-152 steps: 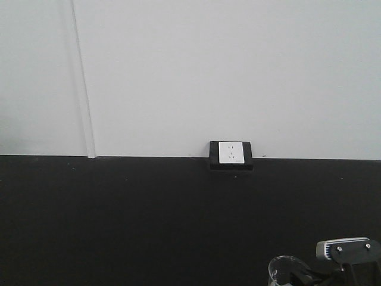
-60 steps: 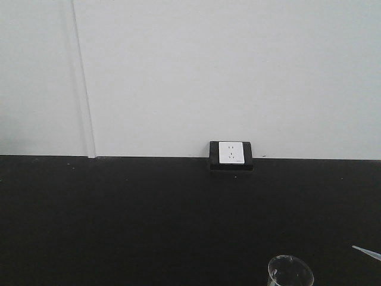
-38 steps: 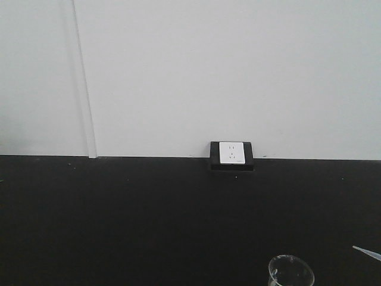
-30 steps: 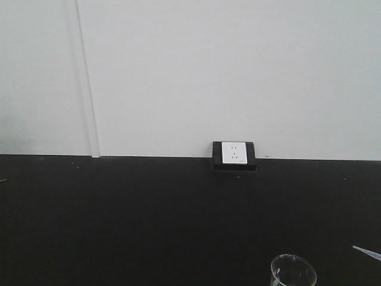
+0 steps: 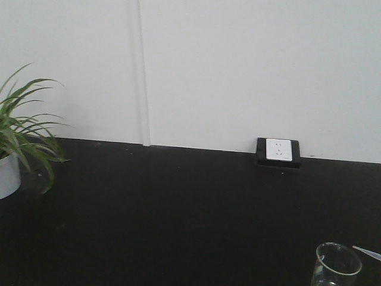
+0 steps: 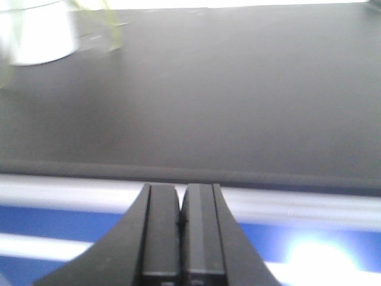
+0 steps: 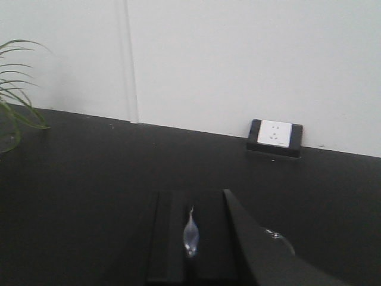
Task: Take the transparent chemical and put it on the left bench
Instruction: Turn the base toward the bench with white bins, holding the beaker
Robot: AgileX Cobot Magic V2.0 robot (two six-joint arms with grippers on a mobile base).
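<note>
the small clear glass beaker (image 5: pixel 337 266) stands upright at the near right of a black worktop (image 5: pixel 178 208), cut off by the lower edge of the front view, with neither gripper touching it. a thin pale sliver (image 5: pixel 366 252) pokes in just to its right, too small to identify. the worktop runs back to a plain white wall (image 5: pixel 238 71), where a white socket (image 5: pixel 278 150) in a black frame sits at the join, well behind the beaker. a leafy green plant (image 5: pixel 24 128) in a white pot (image 5: pixel 7 176) stands at the far left of the same surface. in the left wrist view the left gripper (image 6: pixel 180 205) has its two dark fingers pressed flat together, holding nothing, out past the front edge of the worktop, with the pot a blur at the upper left. in the right wrist view the right gripper (image 7: pixel 190 205) shows its fingers lying side by side with only a slim seam, where a pale glint (image 7: pixel 190 235) shows; they hold nothing of the beaker, whose rim peeks out just to the gripper's right.
</note>
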